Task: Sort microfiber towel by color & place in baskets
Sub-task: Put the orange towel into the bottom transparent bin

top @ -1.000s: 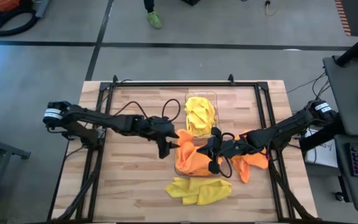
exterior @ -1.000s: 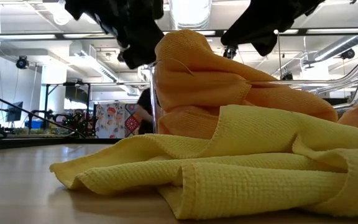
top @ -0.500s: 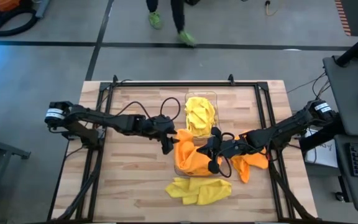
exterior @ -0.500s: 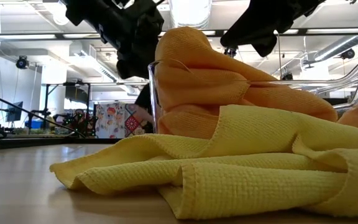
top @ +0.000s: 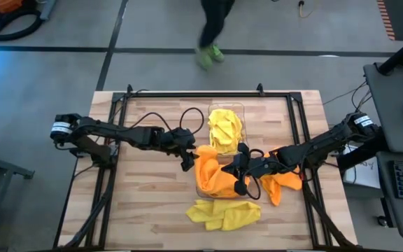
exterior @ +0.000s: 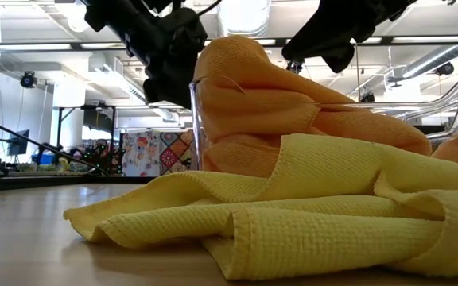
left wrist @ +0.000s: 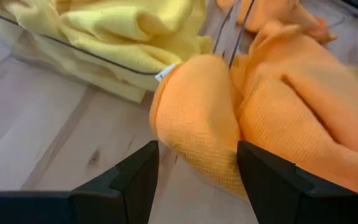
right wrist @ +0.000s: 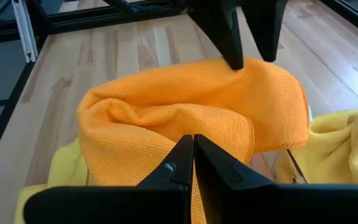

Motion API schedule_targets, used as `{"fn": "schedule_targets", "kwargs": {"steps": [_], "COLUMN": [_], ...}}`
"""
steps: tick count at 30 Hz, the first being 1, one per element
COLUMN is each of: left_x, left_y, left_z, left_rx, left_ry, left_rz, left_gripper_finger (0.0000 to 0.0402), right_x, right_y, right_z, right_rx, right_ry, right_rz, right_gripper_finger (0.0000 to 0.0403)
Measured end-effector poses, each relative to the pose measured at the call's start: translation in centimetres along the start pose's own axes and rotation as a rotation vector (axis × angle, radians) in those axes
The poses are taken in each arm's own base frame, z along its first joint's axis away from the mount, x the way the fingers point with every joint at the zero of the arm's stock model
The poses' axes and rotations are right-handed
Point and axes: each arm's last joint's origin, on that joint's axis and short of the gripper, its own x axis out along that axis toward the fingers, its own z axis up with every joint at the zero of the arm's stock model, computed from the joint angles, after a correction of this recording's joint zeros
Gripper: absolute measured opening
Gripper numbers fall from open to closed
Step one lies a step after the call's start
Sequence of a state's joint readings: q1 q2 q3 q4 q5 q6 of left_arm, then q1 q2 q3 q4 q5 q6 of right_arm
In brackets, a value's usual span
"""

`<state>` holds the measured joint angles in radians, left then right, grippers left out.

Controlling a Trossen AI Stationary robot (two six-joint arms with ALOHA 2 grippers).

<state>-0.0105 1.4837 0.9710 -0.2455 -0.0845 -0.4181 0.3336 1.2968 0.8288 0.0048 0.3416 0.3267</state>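
A heap of orange towels (top: 212, 176) fills the near clear basket (exterior: 194, 119) and bulges over its rim. Yellow towels (top: 225, 128) lie in the far basket (top: 227, 106). My left gripper (top: 187, 161) is open at the heap's left side, with a rounded orange fold (left wrist: 194, 124) between its fingers. My right gripper (top: 238, 175) is shut above the heap's right side (right wrist: 193, 140); the low view shows it clear of the cloth. More yellow towels (top: 224, 213) lie crumpled on the table near the front edge, and another orange towel (top: 285, 183) lies to the right. My left gripper comes at the orange heap slanting down from the table's left. Its open fingers (left wrist: 135, 180) stand on either side of the rounded fold (left wrist: 185, 134) that hangs over the basket's rim. Whether they touch the cloth I cannot tell.
A black metal frame (top: 187, 96) runs around the tabletop. Bare wood (top: 145, 196) lies to the left of the baskets. A person (top: 212, 31) walks on the floor beyond the far edge.
My left gripper has edged toward the orange heap and a little down, rolling somewhat as it went; its fingers stay open. The person behind the table has walked toward the right.
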Motion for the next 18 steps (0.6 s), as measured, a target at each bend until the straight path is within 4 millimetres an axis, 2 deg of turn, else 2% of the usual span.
{"fn": "schedule_targets", "kwargs": {"steps": [7, 14, 18], "left_x": [0.1, 2.4, 2.7], "left_y": [-0.2, -0.3, -0.4], "left_z": [-0.1, -0.6, -0.5], "left_rx": [0.009, 0.056, 0.057], "left_ry": [0.02, 0.046, 0.045], "left_rz": [-0.044, -0.086, -0.121], "left_gripper_finger": [0.02, 0.0199, 0.0179], "right_x": [0.0, 0.0, 0.0], "right_y": [0.0, 0.0, 0.0], "right_z": [0.0, -0.1, -0.1], "right_rx": [-0.004, -0.006, -0.007], "right_ry": [0.001, 0.004, 0.005], "right_rz": [0.0, -0.001, -0.001], "right_gripper_finger": [0.0009, 0.0009, 0.0009]}}
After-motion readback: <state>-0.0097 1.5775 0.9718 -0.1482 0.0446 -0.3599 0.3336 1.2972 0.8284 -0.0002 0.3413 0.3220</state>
